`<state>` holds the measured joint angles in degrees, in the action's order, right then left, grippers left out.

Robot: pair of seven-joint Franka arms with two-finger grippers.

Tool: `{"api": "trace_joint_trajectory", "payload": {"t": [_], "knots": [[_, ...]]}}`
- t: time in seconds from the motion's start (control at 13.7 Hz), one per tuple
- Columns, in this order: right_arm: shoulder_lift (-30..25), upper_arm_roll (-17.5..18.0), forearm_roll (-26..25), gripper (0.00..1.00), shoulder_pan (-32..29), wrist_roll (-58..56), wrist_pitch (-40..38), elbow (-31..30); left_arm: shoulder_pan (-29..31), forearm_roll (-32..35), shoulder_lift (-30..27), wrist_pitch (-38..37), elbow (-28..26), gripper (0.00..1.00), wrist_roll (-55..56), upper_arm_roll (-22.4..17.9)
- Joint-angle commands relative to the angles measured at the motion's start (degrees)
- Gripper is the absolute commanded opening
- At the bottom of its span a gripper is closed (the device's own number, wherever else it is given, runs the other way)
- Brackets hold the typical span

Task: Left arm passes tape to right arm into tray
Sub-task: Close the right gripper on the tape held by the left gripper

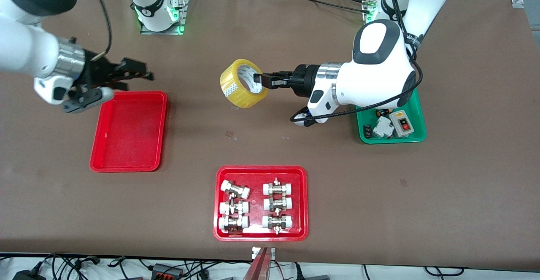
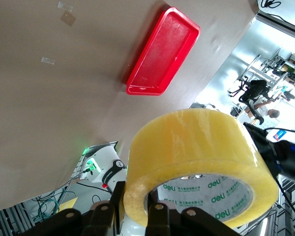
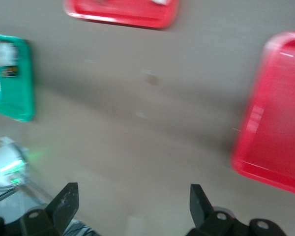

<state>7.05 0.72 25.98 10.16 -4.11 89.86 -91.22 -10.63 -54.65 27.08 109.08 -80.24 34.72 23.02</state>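
Handover pending: left gripper [image 1: 262, 80] pinches the tape [image 1: 243, 83] aloft over mid-table, right gripper [image 1: 134, 76] spread above the tray's [image 1: 128, 164] far edge, and must next close in on the roll.

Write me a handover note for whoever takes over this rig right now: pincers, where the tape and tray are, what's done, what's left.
Left pincer: shut on the wide ring-shaped roll of translucent yellow packing tape, gripping through its rim, held in the air over bare table between the two arms.
Right pincer: open and empty, over the table just above the robot-side edge of the plain red rectangular plastic tray.
The tray has nothing in it, at the right arm's end of the table.
Done: tape lifted by the left arm.
Left: hand the tape to the right pincer, release from the left, place it in the tray.
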Motion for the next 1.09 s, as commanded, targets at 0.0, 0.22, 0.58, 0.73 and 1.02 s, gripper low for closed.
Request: {"api": "trace_joint_trajectory", "payload": {"t": [0.0,0.22,0.58,0.73,1.02], "knots": [[4.6,-0.5,7.8,1.0,4.6,5.7,1.3,9.3,1.3,-1.3,-0.2,-0.5,1.4,0.0,0.7,0.0],[7.0,-0.5,15.1,1.0,7.8,14.0,4.9,13.4,1.3,-1.3,-0.3,-1.3,1.4,0.0,0.7,0.0],[8.6,-0.5,15.4,1.0,14.0,15.6,15.9,13.5,1.2,-1.2,-0.2,-1.3,1.4,0.0,0.6,0.0],[9.3,-0.5,15.5,1.0,14.3,15.6,16.4,13.5,1.1,-1.2,-0.2,-1.4,1.5,0.0,0.5,0.0],[10.3,-0.5,16.7,1.0,15.1,15.5,16.5,13.6,1.0,-1.2,-0.2,-1.4,1.4,0.0,0.4,0.0]]}}
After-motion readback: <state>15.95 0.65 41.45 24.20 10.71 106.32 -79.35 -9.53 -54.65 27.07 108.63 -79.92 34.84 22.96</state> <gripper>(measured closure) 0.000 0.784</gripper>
